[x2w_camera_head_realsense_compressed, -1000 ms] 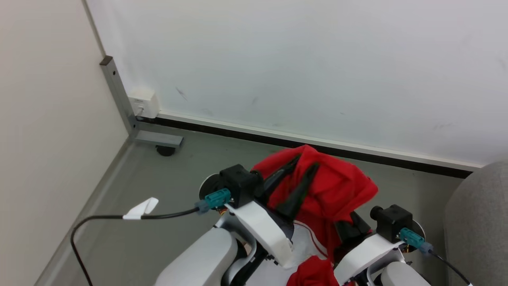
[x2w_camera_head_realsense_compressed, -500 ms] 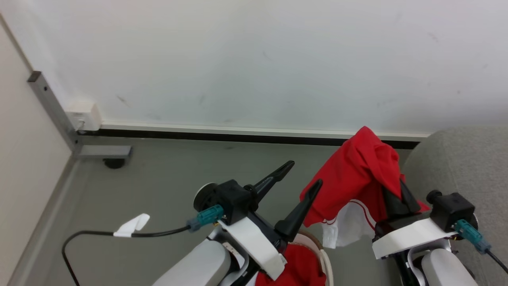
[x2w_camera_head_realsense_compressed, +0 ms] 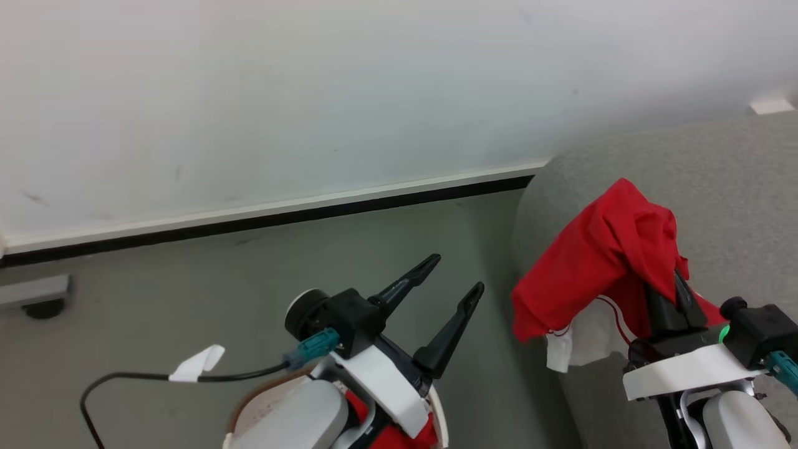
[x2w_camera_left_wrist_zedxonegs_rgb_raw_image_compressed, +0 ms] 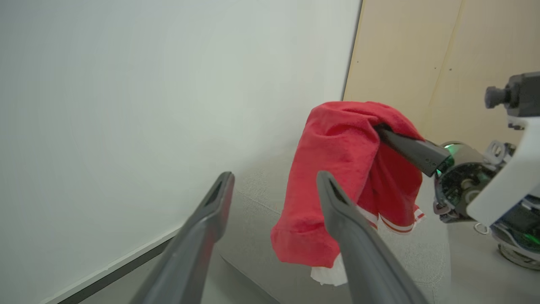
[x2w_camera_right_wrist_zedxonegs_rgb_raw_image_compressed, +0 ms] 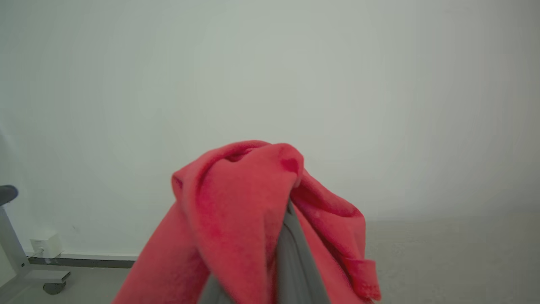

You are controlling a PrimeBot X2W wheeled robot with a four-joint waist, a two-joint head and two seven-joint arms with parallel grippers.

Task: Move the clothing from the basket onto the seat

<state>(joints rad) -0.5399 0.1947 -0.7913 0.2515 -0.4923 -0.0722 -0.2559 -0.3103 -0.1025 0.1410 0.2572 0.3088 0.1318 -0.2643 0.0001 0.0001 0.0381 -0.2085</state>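
Note:
One red garment (x2w_camera_head_realsense_compressed: pixel 592 262) with white trim hangs bunched over my right gripper (x2w_camera_head_realsense_compressed: pixel 666 288), which is shut on it above the rounded end of the grey sofa (x2w_camera_head_realsense_compressed: pixel 723 168). In the right wrist view the garment (x2w_camera_right_wrist_zedxonegs_rgb_raw_image_compressed: pixel 236 211) drapes over the fingers (x2w_camera_right_wrist_zedxonegs_rgb_raw_image_compressed: pixel 291 261) and hides their tips. My left gripper (x2w_camera_head_realsense_compressed: pixel 457 272) stands open with nothing in it, over the floor to the left of the sofa. From the left wrist, the left gripper (x2w_camera_left_wrist_zedxonegs_rgb_raw_image_compressed: pixel 274 179) frames the hanging garment (x2w_camera_left_wrist_zedxonegs_rgb_raw_image_compressed: pixel 337 139) and the sofa (x2w_camera_left_wrist_zedxonegs_rgb_raw_image_compressed: pixel 253 211). The basket's rim (x2w_camera_head_realsense_compressed: pixel 249 399) shows at the bottom edge, with a second red garment (x2w_camera_head_realsense_compressed: pixel 399 436) inside.
A white wall with a dark baseboard (x2w_camera_head_realsense_compressed: pixel 312 212) runs behind. A grey metal foot on a caster (x2w_camera_head_realsense_compressed: pixel 37 296) stands at the far left. A black cable with a white tag (x2w_camera_head_realsense_compressed: pixel 193 365) trails from my left wrist. A beige panel (x2w_camera_left_wrist_zedxonegs_rgb_raw_image_compressed: pixel 422 50) stands beyond the sofa.
The head view has swung right, bringing the sofa in. My right gripper has carried the garment from beside my left gripper to over the sofa's end. The left fingers came free of the cloth.

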